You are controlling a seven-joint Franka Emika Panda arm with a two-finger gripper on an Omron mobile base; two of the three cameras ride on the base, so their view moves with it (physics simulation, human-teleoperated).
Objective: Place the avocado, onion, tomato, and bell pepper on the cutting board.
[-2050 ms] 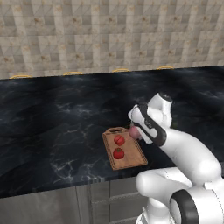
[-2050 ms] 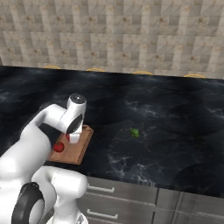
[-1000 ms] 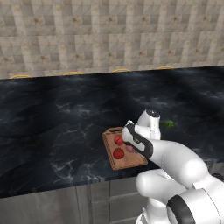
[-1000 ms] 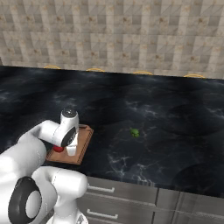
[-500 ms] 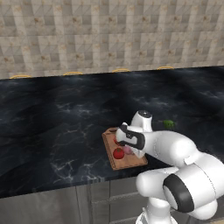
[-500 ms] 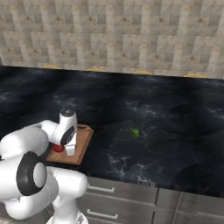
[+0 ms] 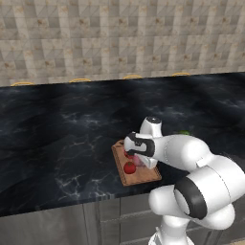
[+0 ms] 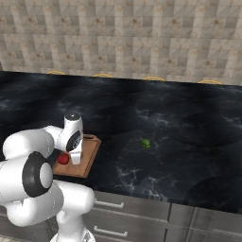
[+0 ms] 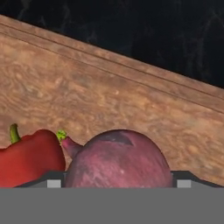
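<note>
Counter: a black marble-patterned countertop (image 7: 57, 143) runs left to right in front of a beige tiled wall (image 7: 95, 38).

Board: the rectangular brown wooden cutting board (image 7: 125, 178) lies near the front edge of the counter, short ends pointing near and far. In the right base view the cutting board (image 8: 89, 158) shows just right of the arm. In the hand view its grain (image 9: 109, 96) spreads behind the vegetables.

Red ball: a small deep-red ball (image 7: 129, 167) sits on the near left part of the board; from the right it shows (image 8: 63, 158) beside the hand. Which red vegetable it is cannot be told at this size.

Pepper: a glossy red bell pepper (image 9: 30, 159) with a green stem lies on the board, just beside the onion.

Onion: the pale pink-purple round onion (image 9: 118, 159) is over the middle of the board, between the finger tips. From the left it is a pinkish patch (image 7: 139, 160) under the hand. Whether it rests on the wood cannot be told.

Pincer: the two-finger gripper (image 7: 139, 161) points down, low over the board. Its jaws stand wide, and the onion fills the span between them, so it is gripped on both sides.

Avocado: the small dark-green avocado (image 8: 145, 142) lies on the bare counter, well apart from the board to its right. From the left it peeks out (image 7: 184, 133) behind the arm.
</note>
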